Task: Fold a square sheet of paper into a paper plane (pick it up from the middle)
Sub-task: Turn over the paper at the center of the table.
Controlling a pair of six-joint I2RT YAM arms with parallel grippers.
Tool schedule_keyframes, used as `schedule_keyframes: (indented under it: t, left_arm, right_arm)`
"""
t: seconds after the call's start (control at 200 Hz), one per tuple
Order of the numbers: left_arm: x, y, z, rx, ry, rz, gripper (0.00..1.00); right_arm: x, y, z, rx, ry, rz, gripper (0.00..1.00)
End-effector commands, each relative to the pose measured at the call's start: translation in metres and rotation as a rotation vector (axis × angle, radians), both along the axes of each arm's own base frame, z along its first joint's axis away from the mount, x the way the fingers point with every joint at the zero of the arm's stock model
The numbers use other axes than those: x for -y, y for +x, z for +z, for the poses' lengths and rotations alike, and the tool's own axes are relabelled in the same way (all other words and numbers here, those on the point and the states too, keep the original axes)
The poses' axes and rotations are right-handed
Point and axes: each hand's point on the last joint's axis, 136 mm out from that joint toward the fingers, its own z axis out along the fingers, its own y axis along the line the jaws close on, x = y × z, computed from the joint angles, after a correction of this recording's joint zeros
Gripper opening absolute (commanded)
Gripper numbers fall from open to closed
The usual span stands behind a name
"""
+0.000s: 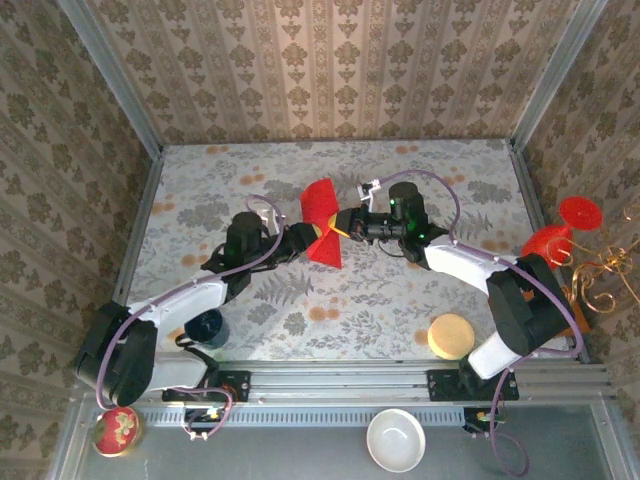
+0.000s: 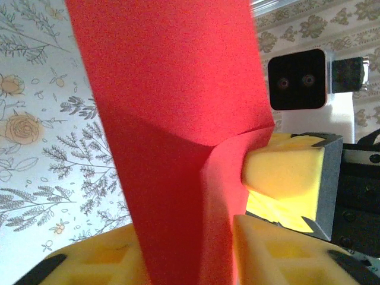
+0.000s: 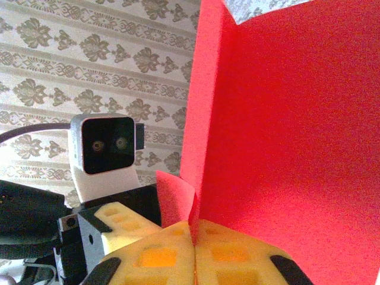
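Aloft, paper (image 1: 320,200) in R claw (image 3: 193,236); cup (image 1: 207,327) contents unclear.

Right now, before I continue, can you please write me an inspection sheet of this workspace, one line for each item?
Surface: table with a flowered cover.
Job's things: red paper lifted off the table, bent, between both grippers.
Clutter: dark cup and pale disc on the table; white bowl and red tin in front of the rail; red glasses at the right edge.
Grippers: right gripper shut on the paper; left gripper has its pads on both sides of the paper, grip unclear.
Cables: lilac cables run along both arms.
Surroundings: patterned walls on three sides.
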Motion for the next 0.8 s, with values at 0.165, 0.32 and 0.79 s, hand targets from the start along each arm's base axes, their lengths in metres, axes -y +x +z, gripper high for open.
schedule_keyframes:
  t: [0.165,0.32,0.79]
  left_arm:
    - [0.001,0.003,0.003,0.02,0.008,-0.013,0.19]
    - [-0.006,0.006,-0.008,0.002,0.052,0.002,0.15]
    - [-0.082,0.002,-0.059,0.001,1.045,-0.004,0.12]
  right_arm:
    - [0.015,-0.003,-0.012,-0.036,-0.035,-0.018,0.23]
    - [0.032,0.002,-0.023,-0.059,-0.094,-0.078,0.31]
    - [0.086,0.01,-0.045,-0.032,-0.388,-0.25,0.38]
